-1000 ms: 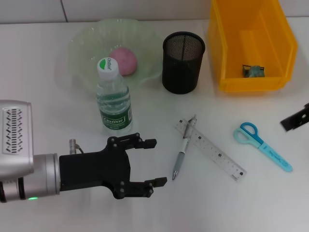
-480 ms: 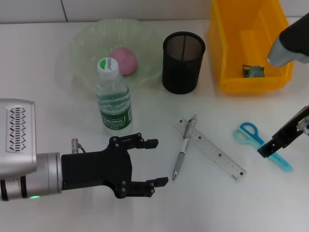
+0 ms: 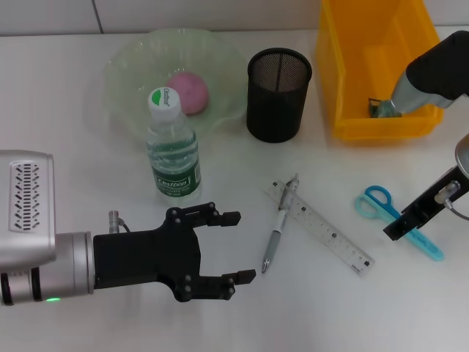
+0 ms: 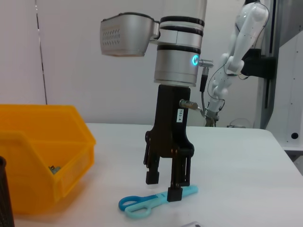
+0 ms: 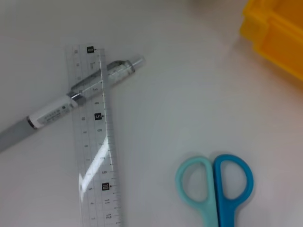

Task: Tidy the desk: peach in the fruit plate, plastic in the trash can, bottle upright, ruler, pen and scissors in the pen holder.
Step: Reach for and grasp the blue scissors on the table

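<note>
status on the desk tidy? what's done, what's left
Done: peach sits in the fruit plate, bottle stands upright, plastic scrap lies in the yellow bin. In hand: right gripper is open, low over the scissors, nothing grasped. Left: scissors, ruler and pen all on the table, pen holder looks empty. Left gripper hovers open near the pen.

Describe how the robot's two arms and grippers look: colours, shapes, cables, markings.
The left gripper is matte black with two jointed fingers, bolted to a silver cylindrical wrist that carries a grey vented box and a small green light. The right gripper is likewise black, with a small white label, under a silver wrist with black bands, a cyan glowing ring and a thin cable plugged into its side.
</note>
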Action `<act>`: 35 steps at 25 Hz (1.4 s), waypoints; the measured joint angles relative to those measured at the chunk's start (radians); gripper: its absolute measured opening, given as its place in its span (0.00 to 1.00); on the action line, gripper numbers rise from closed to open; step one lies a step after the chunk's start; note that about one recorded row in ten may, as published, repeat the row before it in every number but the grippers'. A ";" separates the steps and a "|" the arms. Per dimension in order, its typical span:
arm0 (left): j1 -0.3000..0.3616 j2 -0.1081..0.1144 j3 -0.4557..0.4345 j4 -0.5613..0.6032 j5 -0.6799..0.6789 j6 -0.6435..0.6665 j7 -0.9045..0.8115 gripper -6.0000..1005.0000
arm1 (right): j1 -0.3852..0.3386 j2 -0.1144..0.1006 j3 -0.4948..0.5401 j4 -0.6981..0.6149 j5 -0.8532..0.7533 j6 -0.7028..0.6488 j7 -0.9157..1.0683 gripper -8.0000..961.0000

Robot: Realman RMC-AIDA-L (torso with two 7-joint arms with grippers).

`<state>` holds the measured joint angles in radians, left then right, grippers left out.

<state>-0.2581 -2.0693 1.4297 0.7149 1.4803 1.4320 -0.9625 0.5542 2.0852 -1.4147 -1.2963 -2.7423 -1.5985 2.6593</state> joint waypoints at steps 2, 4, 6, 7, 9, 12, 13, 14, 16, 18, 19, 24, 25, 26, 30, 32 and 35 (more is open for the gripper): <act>0.000 0.000 0.000 0.000 0.000 0.000 0.000 0.81 | 0.000 0.000 0.000 0.010 0.000 0.008 0.001 0.81; 0.000 0.000 0.000 0.000 0.000 0.000 0.000 0.81 | -0.001 -0.001 0.000 0.017 0.000 0.015 0.001 0.73; 0.000 0.000 0.000 0.000 0.000 0.000 0.000 0.81 | -0.002 -0.001 -0.001 0.020 -0.001 0.021 0.001 0.67; 0.000 0.000 0.000 0.000 0.000 0.000 0.000 0.81 | -0.003 -0.001 -0.001 0.021 -0.001 0.023 0.001 0.64; 0.000 0.000 0.000 0.000 0.000 0.000 0.000 0.81 | -0.004 -0.001 -0.001 0.021 0.000 0.025 0.001 0.57; 0.000 0.000 0.000 0.000 0.000 0.000 0.000 0.81 | -0.004 0.000 -0.001 0.021 0.001 0.028 0.000 0.54; 0.000 0.000 0.000 0.000 0.000 0.003 0.000 0.81 | -0.005 0.000 -0.001 0.022 0.001 0.029 -0.001 0.54; 0.000 0.001 0.000 0.000 0.000 0.003 -0.004 0.81 | -0.005 0.000 -0.001 0.022 0.003 0.029 -0.002 0.54; 0.000 0.001 0.000 0.000 0.000 0.003 -0.005 0.81 | -0.007 0.000 -0.001 0.022 0.006 0.029 -0.003 0.54; 0.000 0.001 0.000 0.000 0.000 0.000 -0.006 0.81 | -0.010 0.001 -0.001 0.022 0.008 0.029 -0.004 0.54; 0.000 0.001 0.000 0.000 0.000 -0.001 -0.007 0.81 | -0.011 0.001 -0.001 0.022 0.009 0.029 -0.005 0.54; 0.000 0.002 0.000 0.000 0.000 -0.001 -0.007 0.81 | -0.014 0.001 -0.001 0.022 0.011 0.029 -0.013 0.47; 0.000 0.002 0.000 0.000 0.000 0.001 -0.007 0.81 | -0.014 0.001 -0.001 0.022 0.011 0.029 -0.014 0.46; 0.000 0.002 0.000 0.000 0.000 0.001 -0.007 0.81 | -0.014 0.001 -0.002 0.022 0.011 0.029 -0.014 0.44; 0.000 0.002 0.000 0.000 0.000 0.004 -0.009 0.81 | -0.014 0.001 -0.004 0.026 0.012 0.029 -0.015 0.44; -0.001 0.002 0.000 0.000 0.000 0.005 -0.009 0.81 | -0.014 0.001 -0.008 0.033 0.012 0.031 -0.015 0.44; -0.001 0.002 0.000 0.000 0.000 0.005 -0.009 0.81 | -0.013 0.001 -0.014 0.039 0.012 0.037 -0.016 0.44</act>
<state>-0.2588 -2.0677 1.4296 0.7153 1.4803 1.4370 -0.9711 0.5411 2.0862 -1.4286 -1.2572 -2.7305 -1.5619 2.6433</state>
